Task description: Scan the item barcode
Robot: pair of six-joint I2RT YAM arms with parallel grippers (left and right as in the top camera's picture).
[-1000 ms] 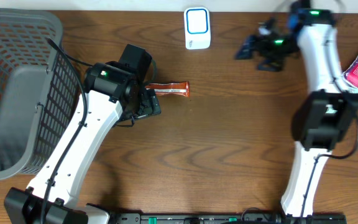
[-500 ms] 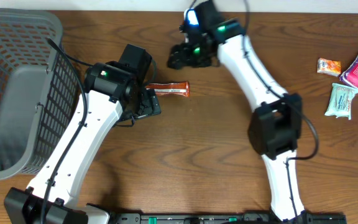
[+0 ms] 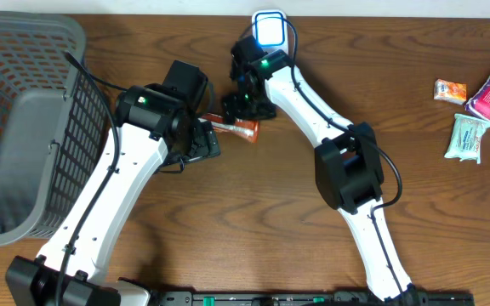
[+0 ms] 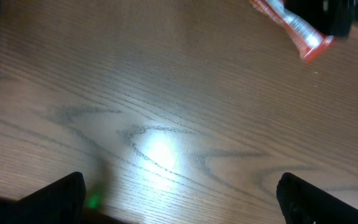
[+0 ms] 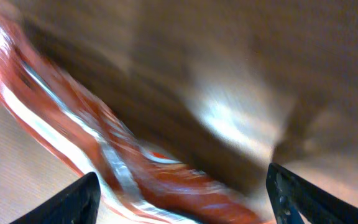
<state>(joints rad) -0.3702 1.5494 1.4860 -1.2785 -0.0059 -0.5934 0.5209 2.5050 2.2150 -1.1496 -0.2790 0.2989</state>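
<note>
At the far left of the overhead view a grey basket [image 3: 24, 127] sits on the counter [image 3: 253, 212]. Just right of it the left gripper [image 4: 180, 190] hangs with its fingers spread wide and nothing between them. Its wrist view shows bare wood below and the orange snack bar [image 3: 245, 127] only in the upper right corner. The bar lies flat on the counter in the upper middle of the overhead frame, just beside the left gripper. The right gripper [image 3: 247, 104] is directly over it. In its own blurred view the fingers stand well apart with the wrapper running between them, so it looks open, not clamped on the bar. Just above, at the top edge, is the white scanner [image 3: 270, 30]. At the far right three other packets [image 3: 470, 136] lie apart from both arms. By my reading the task is at an early stage: the bar is not yet grasped or lifted. Left to do are the pick, the carry to the scanner and turning the barcode towards it — no barcode is visible.
</note>
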